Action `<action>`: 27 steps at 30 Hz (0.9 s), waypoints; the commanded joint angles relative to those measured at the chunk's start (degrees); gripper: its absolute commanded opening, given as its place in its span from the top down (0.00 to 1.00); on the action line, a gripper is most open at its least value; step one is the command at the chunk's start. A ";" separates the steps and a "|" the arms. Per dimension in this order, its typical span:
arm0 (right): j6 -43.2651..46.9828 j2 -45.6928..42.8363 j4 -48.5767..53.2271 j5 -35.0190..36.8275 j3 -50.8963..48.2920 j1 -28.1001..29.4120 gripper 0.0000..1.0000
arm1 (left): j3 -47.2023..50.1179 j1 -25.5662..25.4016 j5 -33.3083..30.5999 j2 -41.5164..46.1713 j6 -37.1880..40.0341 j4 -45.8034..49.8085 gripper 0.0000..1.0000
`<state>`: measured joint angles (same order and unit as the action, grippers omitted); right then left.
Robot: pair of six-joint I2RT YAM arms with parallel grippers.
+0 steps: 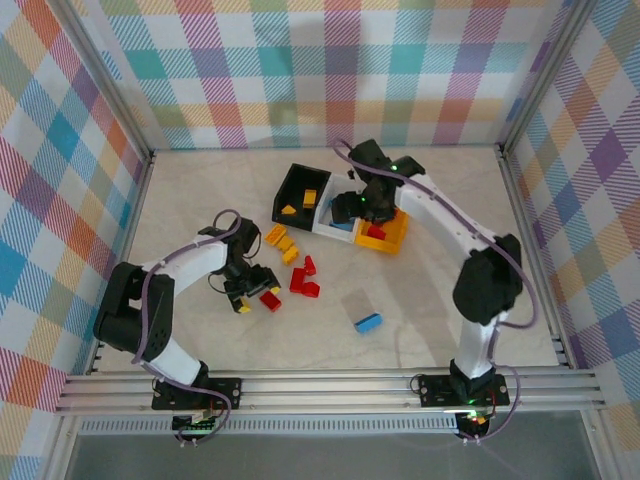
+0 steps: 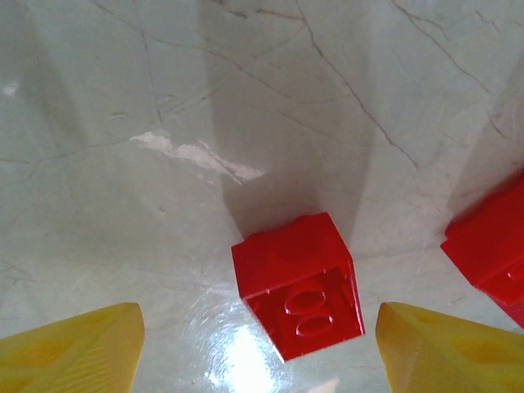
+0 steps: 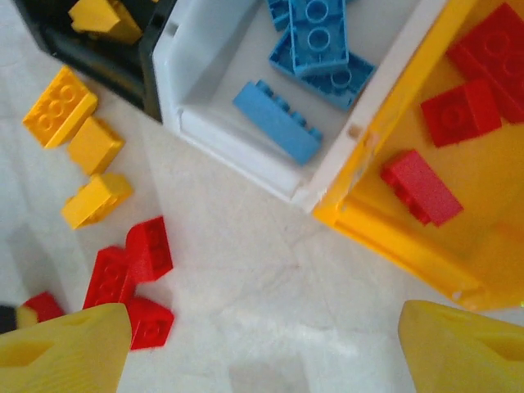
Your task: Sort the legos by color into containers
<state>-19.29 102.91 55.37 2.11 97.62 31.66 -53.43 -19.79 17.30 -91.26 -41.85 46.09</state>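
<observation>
Well left of the white bin (image 1: 333,222), your left gripper (image 2: 260,352) stands partly open around a red brick (image 2: 299,286) lying skewed between the fingers; closing now could squirt it sideways. Above that bin's edge, your right gripper (image 3: 262,348) gapes empty; dropping could clip the rim.

Top view: expect bright, even overhead light. Pale marbled tabletop (image 1: 200,200) uniformly lit, shadows short and soft, no hard edges, no blown highlights.

Left wrist view: note white glare patch on tabletop just below-left of small red studded plastic brick (image 2: 299,282). Broad soft shadow runs from brick toward frame top. Brick sharp; yellow plastic fingertips (image 2: 74,348) blurred at bottom corners.

Right wrist view: check mid-frame, slight blur there. Fingertips (image 3: 65,348) soft at bottom corners. Faint sheen on tabletop, lower centre.
</observation>
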 commanded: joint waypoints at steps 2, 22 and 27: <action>-2.66 -6.54 -1.37 -0.54 -7.40 0.07 0.15 | -1.50 -0.07 1.93 -2.74 -3.10 -0.44 0.26; -7.33 -21.99 -2.64 -2.54 -21.64 0.70 0.15 | -11.74 -1.47 2.10 -7.69 -0.15 3.16 0.63; -10.38 -30.13 -1.11 -2.81 -29.23 0.44 0.14 | -22.10 -2.58 2.85 -8.56 0.64 3.23 0.63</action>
<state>-26.83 77.43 52.36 0.32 71.77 31.97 -69.84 -21.17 18.85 -99.09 -42.74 48.18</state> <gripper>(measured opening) 0.857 0.375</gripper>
